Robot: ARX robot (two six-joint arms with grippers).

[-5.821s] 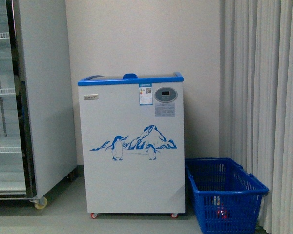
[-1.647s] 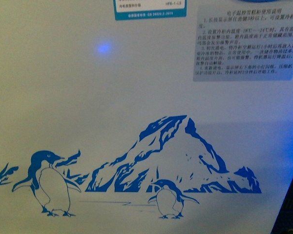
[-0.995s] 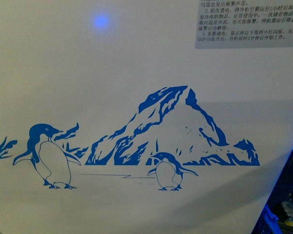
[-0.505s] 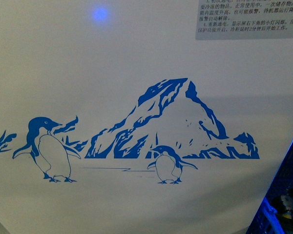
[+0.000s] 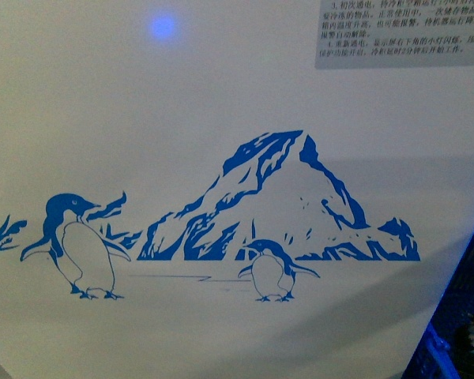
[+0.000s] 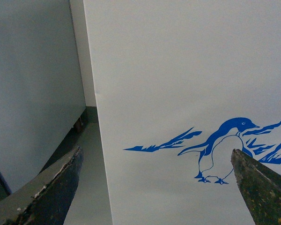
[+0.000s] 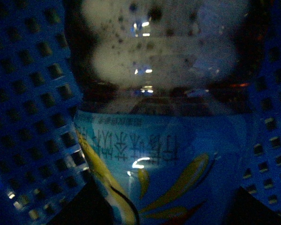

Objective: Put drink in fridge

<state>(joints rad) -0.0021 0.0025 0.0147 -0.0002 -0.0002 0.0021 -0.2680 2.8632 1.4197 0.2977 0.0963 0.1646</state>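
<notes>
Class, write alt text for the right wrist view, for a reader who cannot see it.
A drink bottle fills the dim picture at very close range, pale bubbly froth above a light-blue label with yellow leaf shapes and printed characters. Blue basket mesh shows on either side of it.

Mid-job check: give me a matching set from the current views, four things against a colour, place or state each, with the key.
Things:
1. drink
2. left pincer
3. basket
4. notice sticker

Descriptions:
A. grey, at the top right of the fridge front
B. open, holding nothing
C. blue mesh showing on both sides of the drink
D. light-blue label with yellow shapes

Pairs: 1-D, 2-B, 3-C, 4-A
</notes>
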